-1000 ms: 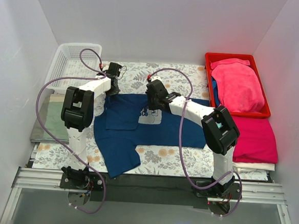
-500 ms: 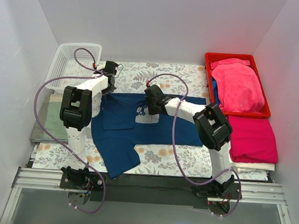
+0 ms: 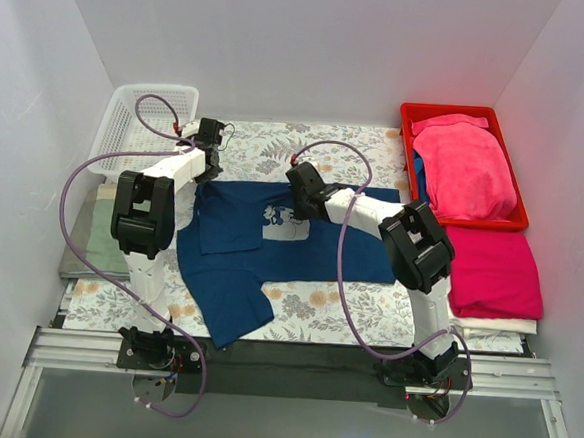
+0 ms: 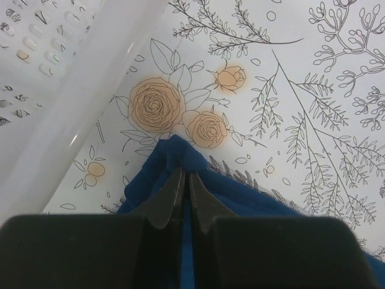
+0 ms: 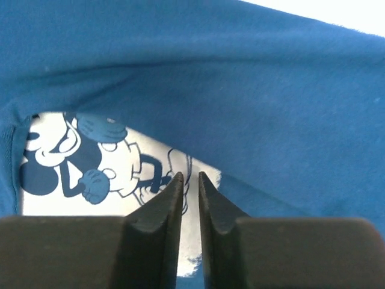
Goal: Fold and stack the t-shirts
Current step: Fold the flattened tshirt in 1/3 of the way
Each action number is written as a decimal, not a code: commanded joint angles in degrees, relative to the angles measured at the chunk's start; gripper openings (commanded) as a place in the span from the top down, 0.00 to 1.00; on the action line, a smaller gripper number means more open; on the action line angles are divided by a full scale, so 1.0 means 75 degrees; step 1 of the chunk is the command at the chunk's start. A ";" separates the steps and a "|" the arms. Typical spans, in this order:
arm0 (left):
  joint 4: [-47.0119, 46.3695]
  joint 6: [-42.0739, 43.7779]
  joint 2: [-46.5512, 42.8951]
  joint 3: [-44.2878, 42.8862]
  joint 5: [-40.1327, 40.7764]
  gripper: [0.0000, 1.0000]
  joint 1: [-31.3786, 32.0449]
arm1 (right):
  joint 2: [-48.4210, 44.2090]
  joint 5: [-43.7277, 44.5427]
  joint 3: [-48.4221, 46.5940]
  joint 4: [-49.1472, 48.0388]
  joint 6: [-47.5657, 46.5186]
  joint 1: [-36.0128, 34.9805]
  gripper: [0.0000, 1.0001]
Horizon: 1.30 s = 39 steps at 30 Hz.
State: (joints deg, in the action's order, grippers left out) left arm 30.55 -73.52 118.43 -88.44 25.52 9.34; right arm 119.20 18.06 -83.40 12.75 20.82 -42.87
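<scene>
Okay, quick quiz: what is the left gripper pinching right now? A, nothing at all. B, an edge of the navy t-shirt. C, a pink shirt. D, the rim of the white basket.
B: in the left wrist view the left gripper is shut with a bunched edge of the navy t-shirt caught at its tips, while the white basket sits off to one side.

This looks like a robotics lab booth, not anyone's home: plain white walls (image 3: 314, 50) box in the table (image 3: 326, 304) on three sides, and two jointed robot arms, the left arm (image 3: 137, 213) and the right arm (image 3: 415, 248), are bolted to a bare metal rail (image 3: 292, 364) along its near edge, trailing purple cables (image 3: 337, 262). Only the flowered cloth (image 3: 277, 143), a navy shirt (image 3: 309, 255), a red tray (image 3: 450, 112) and a white basket (image 3: 129, 117) look homely
</scene>
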 commanded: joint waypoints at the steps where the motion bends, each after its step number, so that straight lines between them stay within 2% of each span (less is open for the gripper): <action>1: -0.0159 -0.0077 -0.0475 0.0062 0.0019 1.00 -0.0051 | -0.0156 0.0205 -0.0493 -0.0025 -0.0093 0.0220 0.76; 14: -0.0182 -0.0053 -0.0509 0.0097 -0.0063 1.00 -0.0051 | 0.0196 -0.0333 -0.0553 -0.0001 -0.0069 0.1016 0.74; 18: -0.0217 -0.0065 -0.0580 0.0156 -0.0028 1.00 -0.0062 | 0.0419 -0.0475 -0.0331 0.0361 0.0177 0.1193 0.75; 24: -0.0241 -0.0147 -0.0744 0.0121 0.0113 1.00 -0.0132 | 0.0221 -0.0276 0.0407 0.1099 0.0716 0.1637 0.78; 29: -0.0241 -0.0486 -0.0896 0.0144 0.0347 1.00 -0.0238 | -0.0014 -0.0194 0.0947 0.1217 0.0834 0.2117 0.81; 39: -0.0627 -0.0920 -0.1049 0.0109 0.0781 1.00 -0.0379 | 0.0044 -0.0416 0.0912 0.1241 0.0787 0.2306 0.84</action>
State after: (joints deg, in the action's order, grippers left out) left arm 27.81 -79.02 114.45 -87.50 24.71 8.73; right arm 116.95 11.38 -79.07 12.05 28.10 -27.35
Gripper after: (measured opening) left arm 0.018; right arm 0.165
